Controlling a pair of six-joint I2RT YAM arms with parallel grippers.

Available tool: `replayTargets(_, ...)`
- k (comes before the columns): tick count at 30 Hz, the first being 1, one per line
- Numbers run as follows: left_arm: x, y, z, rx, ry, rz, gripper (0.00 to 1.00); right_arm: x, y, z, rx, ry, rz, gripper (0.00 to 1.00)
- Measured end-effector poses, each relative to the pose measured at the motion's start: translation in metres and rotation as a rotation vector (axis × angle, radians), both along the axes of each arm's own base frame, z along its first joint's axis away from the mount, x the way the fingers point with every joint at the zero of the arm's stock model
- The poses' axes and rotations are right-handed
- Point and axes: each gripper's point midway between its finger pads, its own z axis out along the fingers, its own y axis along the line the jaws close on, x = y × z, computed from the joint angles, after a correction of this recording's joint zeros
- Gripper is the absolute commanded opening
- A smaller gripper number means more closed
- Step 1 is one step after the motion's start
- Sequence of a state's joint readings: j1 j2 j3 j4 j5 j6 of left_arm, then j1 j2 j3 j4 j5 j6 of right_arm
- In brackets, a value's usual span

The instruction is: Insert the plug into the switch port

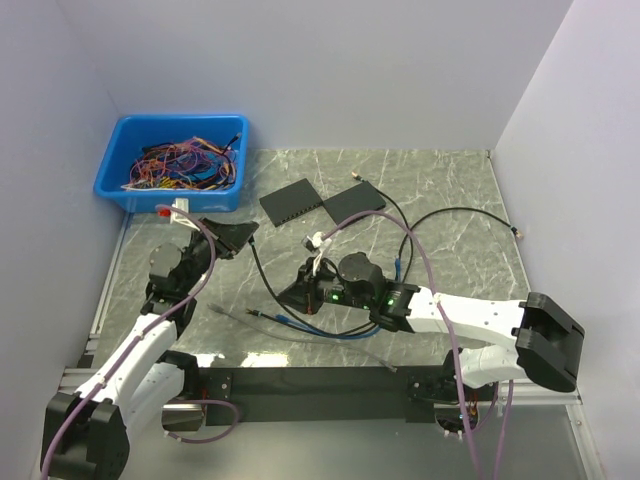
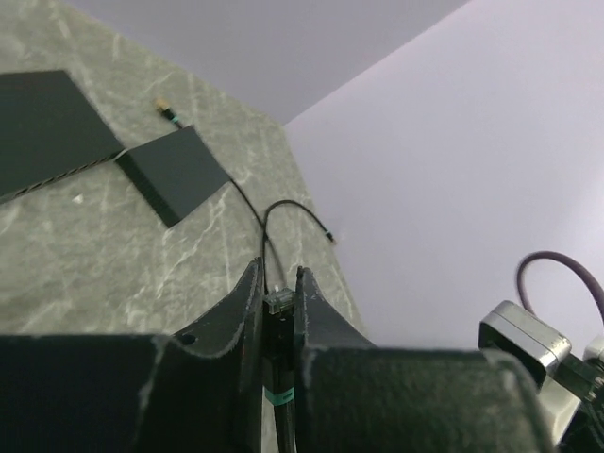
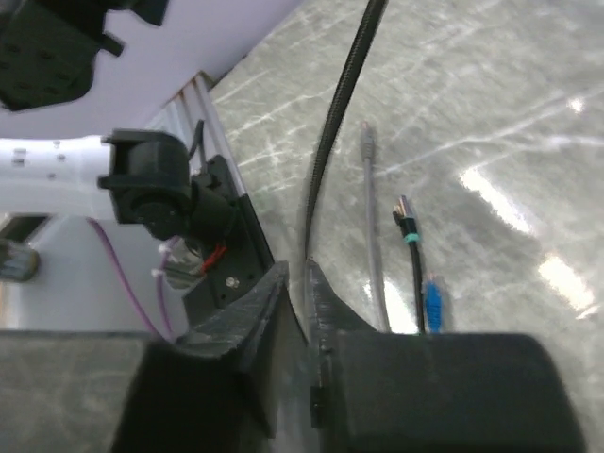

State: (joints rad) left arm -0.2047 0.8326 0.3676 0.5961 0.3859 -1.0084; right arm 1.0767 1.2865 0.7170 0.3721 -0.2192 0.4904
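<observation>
The grasp looks done: the left gripper (image 2: 277,276) is clamped on the plug (image 2: 278,302), a clear connector on a thin black lead with a green band, well short of the switch. Next it must reach the left black box (image 1: 293,203) or the right black box (image 1: 354,203), whichever carries the ports, and align squarely. The right gripper (image 3: 294,278) straddles a black cable (image 3: 332,151); I cannot tell whether it pinches.

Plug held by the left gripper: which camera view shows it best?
Left wrist view: the plug sits close up, pinched in the left gripper, clear body visible above a green-banded cable. Top external shows that gripper, but the plug is too small to make out. Right wrist does not show it.
</observation>
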Motion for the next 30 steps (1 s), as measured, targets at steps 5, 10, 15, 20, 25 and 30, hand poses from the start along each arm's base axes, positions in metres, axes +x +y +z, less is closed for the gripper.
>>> replayTargets(5, 0.009, 0.008, -0.016, 0.034, 0.12, 0.069, 0.01, 0.02, -0.006, 0.003, -0.081, -0.052, -0.089, 0.73)
replayTargets(10, 0.012, 0.012, -0.013, 0.059, 0.209, 0.135, 0.01, 0.047, -0.008, 0.038, -0.109, -0.154, -0.195, 0.73)
replayTargets(15, 0.012, 0.017, -0.005, 0.071, 0.291, 0.191, 0.01, 0.07, 0.008, 0.079, -0.108, -0.242, -0.275, 0.69)
replayTargets(20, 0.01, 0.018, -0.01, 0.089, 0.337, 0.205, 0.01, 0.084, 0.031, 0.073, -0.178, -0.264, -0.307, 0.65)
replayTargets(25, 0.006, 0.019, -0.018, 0.104, 0.373, 0.205, 0.01, 0.095, 0.046, 0.041, -0.276, -0.247, -0.317, 0.6)
replayTargets(30, 0.003, 0.019, -0.02, 0.108, 0.38, 0.205, 0.01, 0.098, 0.053, 0.026, -0.314, -0.231, -0.314, 0.53)
